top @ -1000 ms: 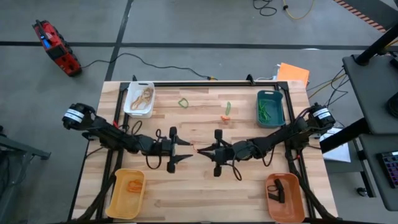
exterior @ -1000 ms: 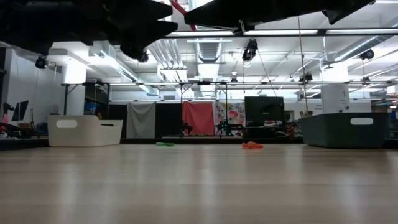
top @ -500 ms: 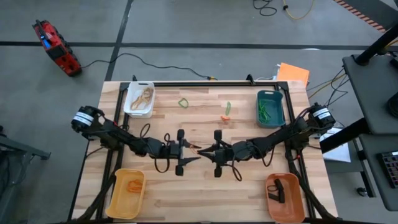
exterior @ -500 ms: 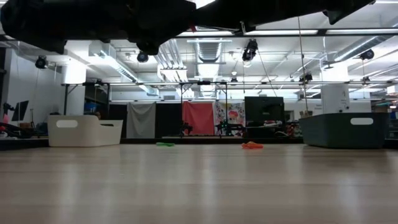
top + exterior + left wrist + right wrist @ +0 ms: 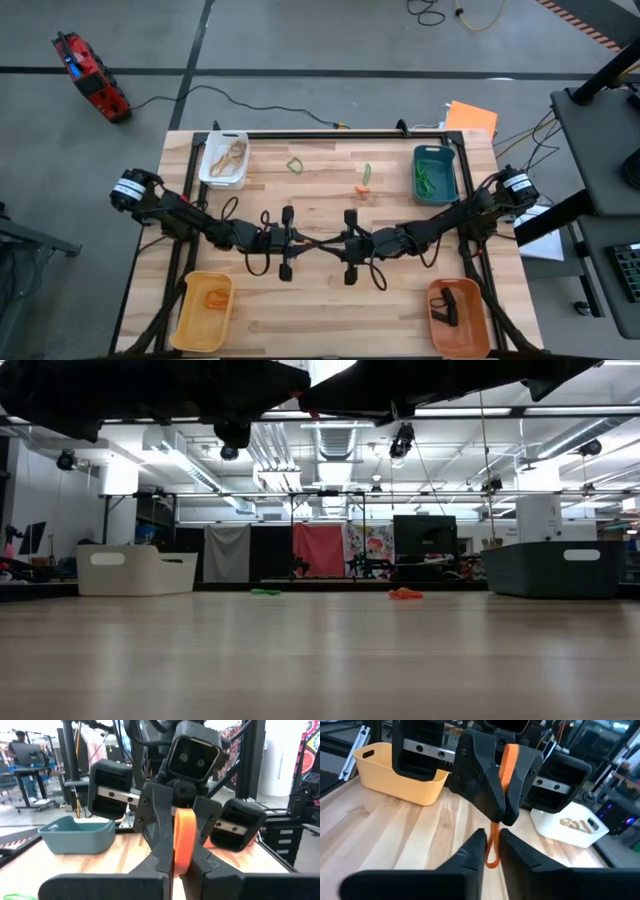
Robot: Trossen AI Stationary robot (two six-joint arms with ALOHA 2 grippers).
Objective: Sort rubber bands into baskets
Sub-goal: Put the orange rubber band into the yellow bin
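Orange rubber band, now double-clawed.

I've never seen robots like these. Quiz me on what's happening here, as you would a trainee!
1. Pick one: what colour is the band stretching from the left tool to the right tool over the table? A green, B orange, C black.
2. True or false: the teal basket holds green bands.
3. Fill in: the black bands lie in the ___ basket.
Key: 1 B. 2 true. 3 orange basket.
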